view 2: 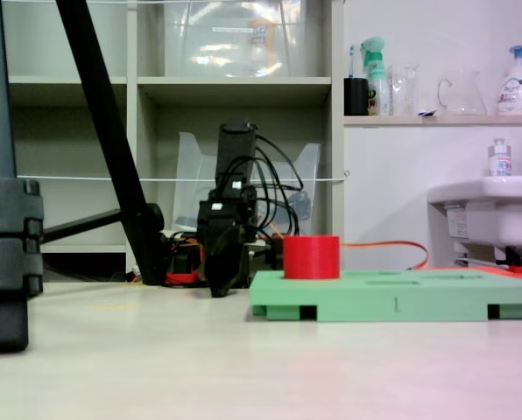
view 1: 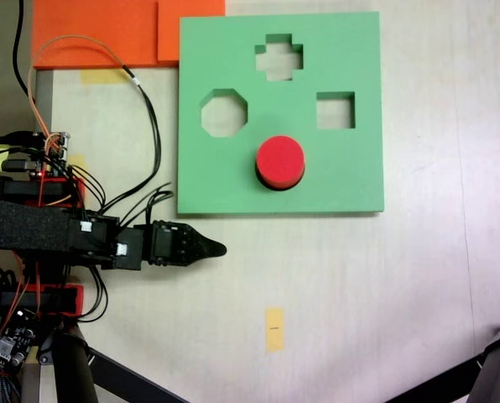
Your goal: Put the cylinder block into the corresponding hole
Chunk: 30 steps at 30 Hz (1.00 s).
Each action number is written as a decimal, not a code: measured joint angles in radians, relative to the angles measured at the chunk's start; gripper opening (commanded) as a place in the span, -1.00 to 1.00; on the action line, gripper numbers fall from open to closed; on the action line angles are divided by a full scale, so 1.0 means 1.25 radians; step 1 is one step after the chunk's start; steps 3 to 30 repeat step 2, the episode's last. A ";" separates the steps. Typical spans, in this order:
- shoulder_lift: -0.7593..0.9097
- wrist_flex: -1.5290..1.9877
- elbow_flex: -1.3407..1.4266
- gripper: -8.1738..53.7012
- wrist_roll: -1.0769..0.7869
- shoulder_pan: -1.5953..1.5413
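Table: pale surface (view 1: 384, 285), on which a yellow tape piece (view 1: 273, 328) is stuck.
Board: green foam board (view 1: 359, 180), laid flat, with cross, octagonal and square cutouts seen from above.
Cylinder block: red cylinder block (view 1: 281, 161) is seated upright in the round hole near the board's lower edge in the top-down fixed view; its upper part is seen above the board (view 2: 311, 256).
Gripper: gripper (view 1: 216, 248) is placed on the table just off the board; nothing is held, jaws appear closed to one tip.
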 measured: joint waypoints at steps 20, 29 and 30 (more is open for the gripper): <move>0.000 0.000 0.000 0.36 0.000 0.000; 0.000 0.000 0.000 0.36 0.000 0.000; 0.000 0.000 0.000 0.36 0.000 0.000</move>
